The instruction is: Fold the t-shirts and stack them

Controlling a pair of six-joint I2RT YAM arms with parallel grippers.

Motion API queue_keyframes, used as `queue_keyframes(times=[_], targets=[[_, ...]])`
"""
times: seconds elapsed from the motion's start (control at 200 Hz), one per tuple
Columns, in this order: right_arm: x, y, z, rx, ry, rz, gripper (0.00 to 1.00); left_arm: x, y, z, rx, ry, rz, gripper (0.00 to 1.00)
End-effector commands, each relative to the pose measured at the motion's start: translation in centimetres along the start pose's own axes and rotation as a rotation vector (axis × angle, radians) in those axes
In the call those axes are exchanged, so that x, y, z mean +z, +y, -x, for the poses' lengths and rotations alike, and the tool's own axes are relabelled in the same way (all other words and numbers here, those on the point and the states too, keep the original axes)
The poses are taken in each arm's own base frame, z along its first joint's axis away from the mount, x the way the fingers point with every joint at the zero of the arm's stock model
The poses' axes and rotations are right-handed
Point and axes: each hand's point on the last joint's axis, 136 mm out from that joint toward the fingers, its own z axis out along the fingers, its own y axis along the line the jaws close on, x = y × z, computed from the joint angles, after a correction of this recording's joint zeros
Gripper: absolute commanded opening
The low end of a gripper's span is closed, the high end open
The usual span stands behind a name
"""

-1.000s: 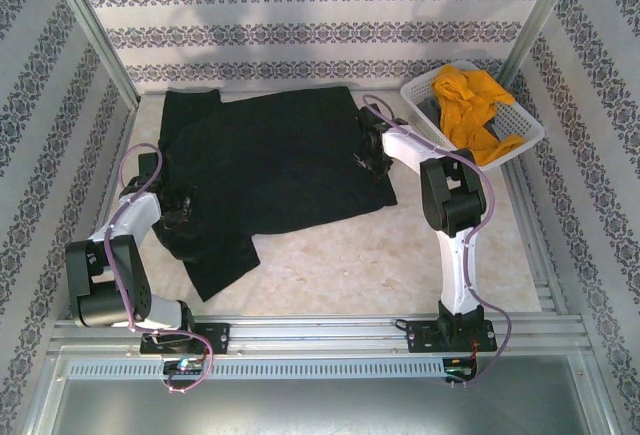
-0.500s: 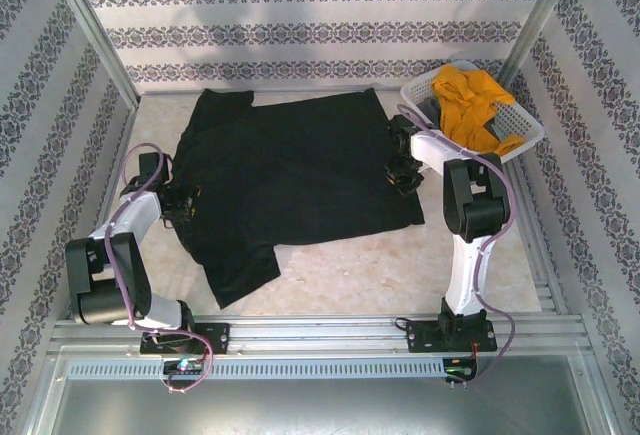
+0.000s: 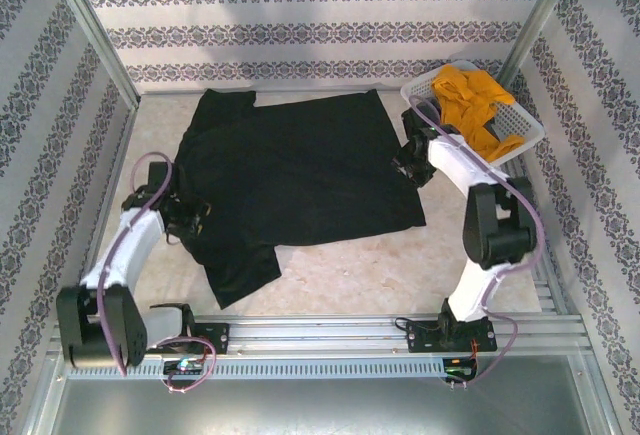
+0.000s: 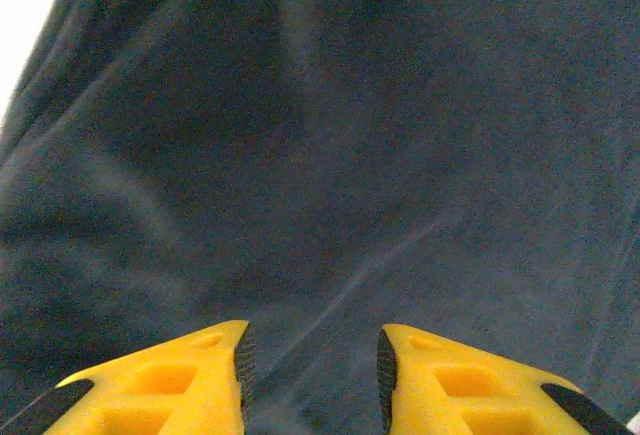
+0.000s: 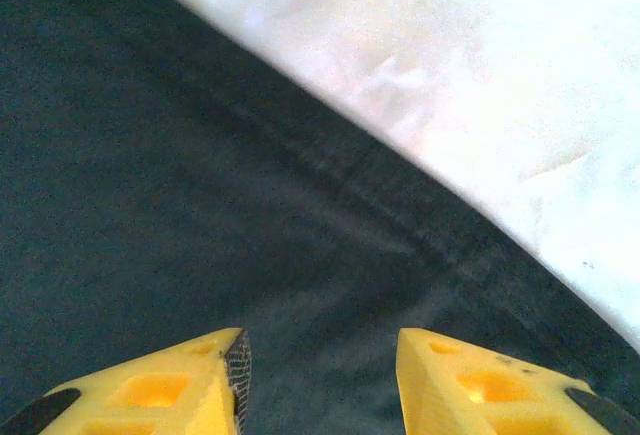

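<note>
Lying flat: black t-shirt [image 3: 300,170]; yellow t-shirt [image 3: 466,95] in basket [image 3: 418,98]

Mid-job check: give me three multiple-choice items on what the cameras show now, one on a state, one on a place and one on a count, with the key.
1. The plain black cloth t-shirt is:
A. folded small
B. spread out
C. hanging in the air
2. The mustard-yellow cloth t-shirt lies:
A. in the white plastic lattice basket
B. on the black shirt
C. on the floor
3. Shirts lying on the marbled table:
A. none
B. one
C. two

Key:
1. B, it lies open across the table.
2. A, it is heaped in the basket at the far right corner.
3. B, the black one alone lies on the table.
</note>
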Motion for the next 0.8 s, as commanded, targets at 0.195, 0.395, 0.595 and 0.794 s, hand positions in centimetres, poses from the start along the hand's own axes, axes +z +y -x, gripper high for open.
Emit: queue_keyframes(times=[0.195, 0.395, 0.595, 0.794], targets=[[-2.4, -3.1, -7.5, -0.273, 0.141, 0.094, 0.45, -1.4, 13.2, -9.9, 0.004, 0.182, 0.278, 0.37], [-2.1, -6.0, -9.4, -0.287, 0.189, 0.09, 0.5, -0.7, 15.2, -12.2, 0.034, 0.25, 0.299, 0.44], [-1.9, -7.5, -9.3, -0.246, 0.203, 0.081, 0.49, 0.6, 15.4, -12.9, 0.073, 0.259, 0.326, 0.43], [-2.3, -7.6, -8.3, -0.217, 0.177, 0.083, 0.49, 1.2, 16.2, -12.6, 0.133, 0.217, 0.403, 0.39]])
